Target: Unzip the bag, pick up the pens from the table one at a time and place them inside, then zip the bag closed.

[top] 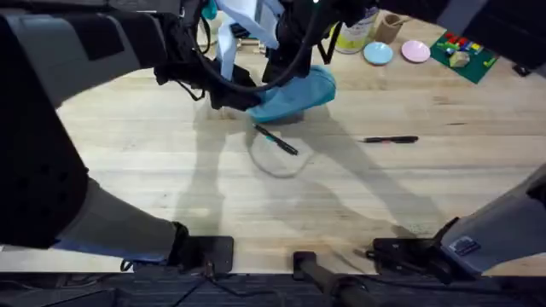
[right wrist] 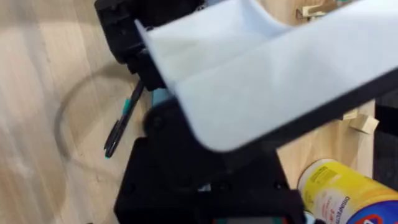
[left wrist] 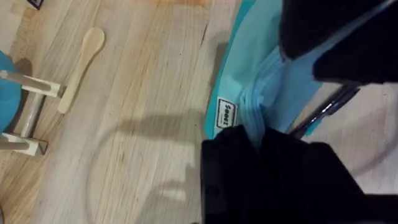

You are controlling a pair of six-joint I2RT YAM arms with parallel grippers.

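The turquoise bag lies at the back middle of the table, and both arms meet over it. My left gripper is shut on the bag's left end. In the left wrist view the fabric bunches into the black fingers. My right gripper hangs over the bag's top, dark and blurred. One pen, black with a teal accent, lies just in front of the bag; it also shows as the pen and the pen. A second pen lies further right.
At the back right stand a yellow can, a wooden cup, a blue plate, a pink plate and a green board of blocks. A wooden spoon and a white rack lie behind the bag.
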